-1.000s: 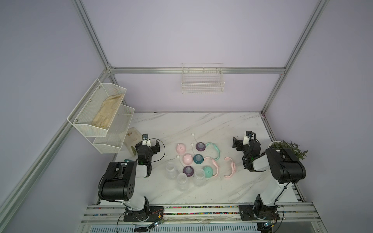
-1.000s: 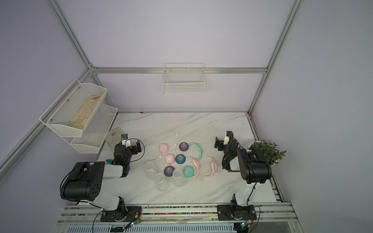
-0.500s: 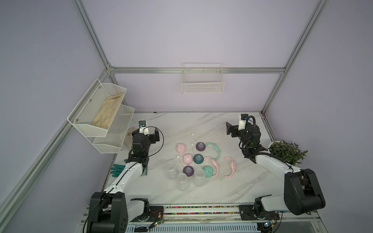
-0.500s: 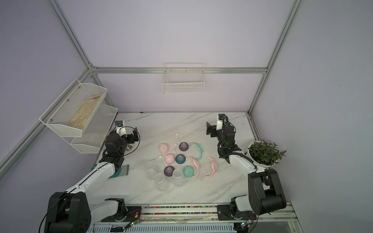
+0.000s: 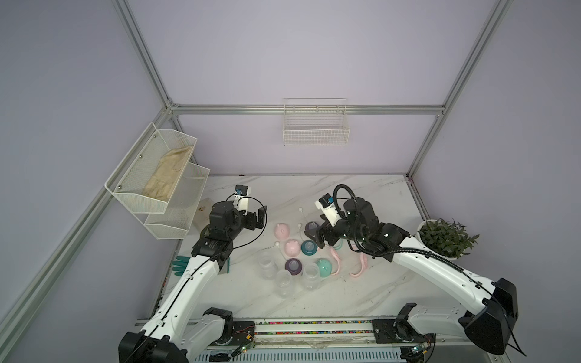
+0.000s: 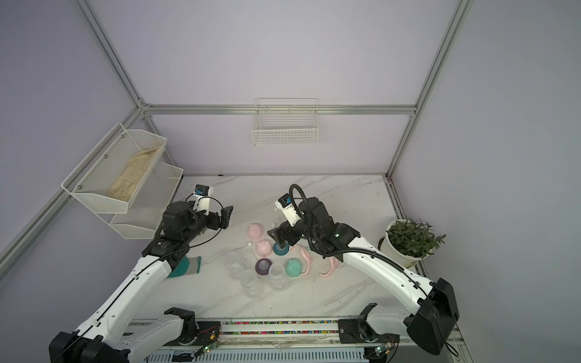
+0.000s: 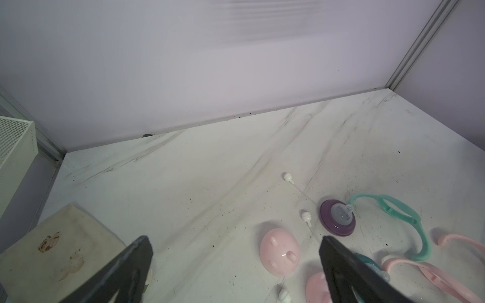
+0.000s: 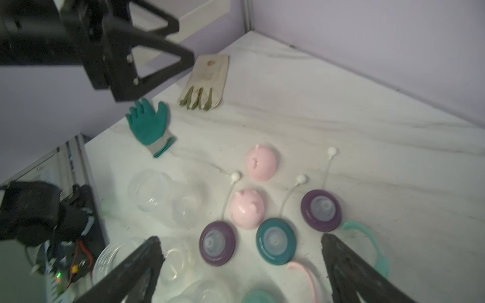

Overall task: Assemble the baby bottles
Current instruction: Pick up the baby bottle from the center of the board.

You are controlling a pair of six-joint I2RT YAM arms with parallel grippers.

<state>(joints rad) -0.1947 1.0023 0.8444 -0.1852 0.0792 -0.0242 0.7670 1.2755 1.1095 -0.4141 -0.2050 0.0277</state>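
A marble table [image 5: 345,188] stands within lilac walls [image 5: 283,47]. The bottle parts [image 5: 291,247] lie scattered under the right gripper [image 5: 315,239], near the left gripper [image 5: 257,217]; both gape, holding nothing.

bottles [image 5: 284,283] before caps [image 5: 291,247] | glove [image 5: 180,265] far left | plant [image 5: 446,237] right, maybe off-table

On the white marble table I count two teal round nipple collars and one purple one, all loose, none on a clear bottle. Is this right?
Not quite: the colours are swapped. The right wrist view shows two purple round nipple collars and one teal round nipple collar. All lie loose, none on a clear plastic bottle.
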